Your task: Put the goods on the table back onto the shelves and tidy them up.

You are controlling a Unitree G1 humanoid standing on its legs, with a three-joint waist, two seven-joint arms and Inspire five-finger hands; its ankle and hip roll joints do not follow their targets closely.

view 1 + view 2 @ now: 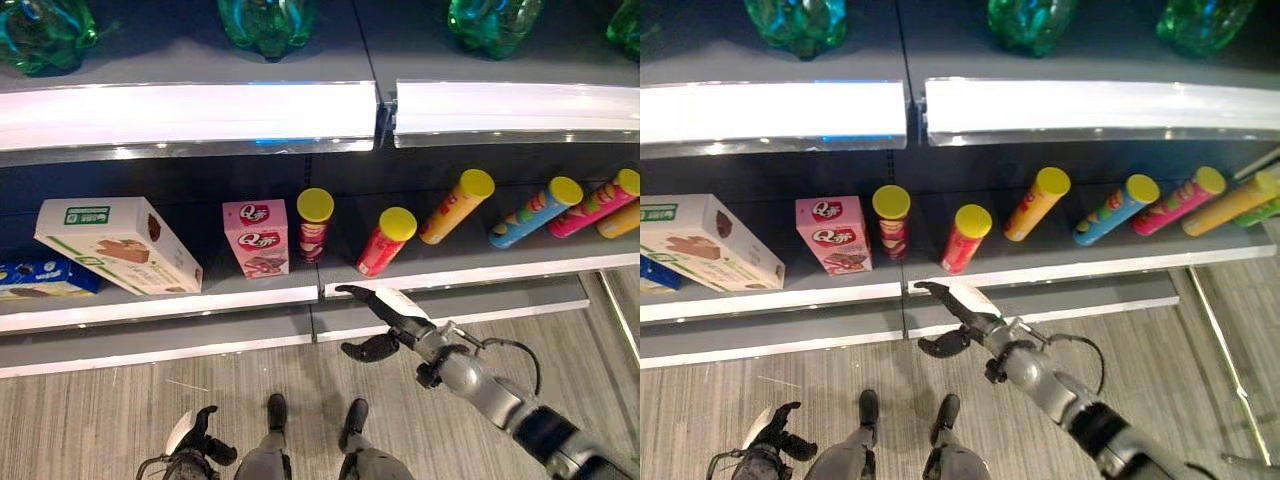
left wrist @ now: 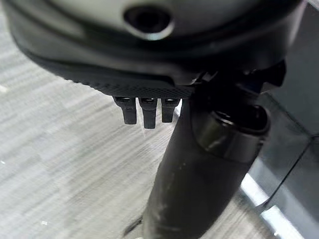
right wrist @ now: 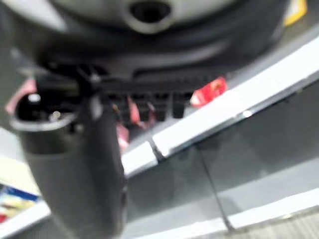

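My right hand [image 1: 400,322] hangs open and empty just in front of the lower shelf's white front edge [image 1: 470,272], its fingers stretched toward the shelf. Right behind them a red can with a yellow lid [image 1: 384,241] stands on that shelf. Left of it stand a dark red can [image 1: 314,224] and a pink box [image 1: 257,237]. A white snack box [image 1: 120,246] stands further left, beside a blue pack [image 1: 40,276]. My left hand [image 1: 196,438] hangs at my side, fingers relaxed, holding nothing.
Orange [image 1: 456,206], blue [image 1: 535,212], pink [image 1: 595,203] and yellow [image 1: 620,220] cans stand on the lower shelf's right half. Green bottles [image 1: 268,22] stand on the upper shelf behind a white strip [image 1: 190,112]. Grey carpet [image 1: 100,410] lies below.
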